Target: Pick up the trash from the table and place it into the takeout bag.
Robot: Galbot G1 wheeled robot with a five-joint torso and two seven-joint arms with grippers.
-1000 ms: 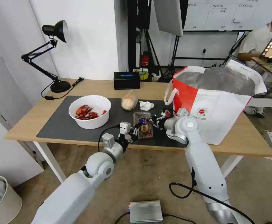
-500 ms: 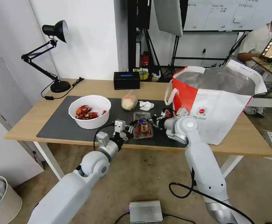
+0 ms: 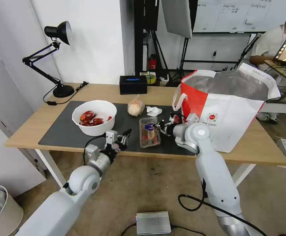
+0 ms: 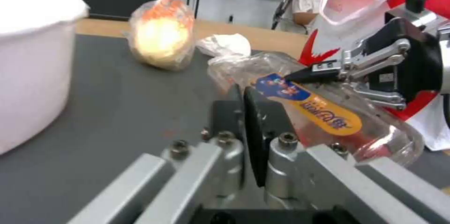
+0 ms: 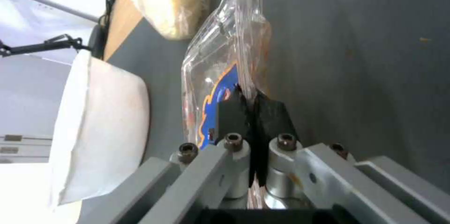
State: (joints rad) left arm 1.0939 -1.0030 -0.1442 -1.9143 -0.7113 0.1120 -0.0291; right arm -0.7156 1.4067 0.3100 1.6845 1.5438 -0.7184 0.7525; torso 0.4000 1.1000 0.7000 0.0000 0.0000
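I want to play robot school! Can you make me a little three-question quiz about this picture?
1. True or false: the right claw is pinching the clear tray.
2. Which thing lies nearest the white bowl? A) the bagged bun B) the takeout bag C) the tissue
3. Fill in: the crayfish shells lie inside the white ____.

Key: 1 true, as the right wrist view shows its pads shut on the tray's edge. 2 A. 3 bowl.
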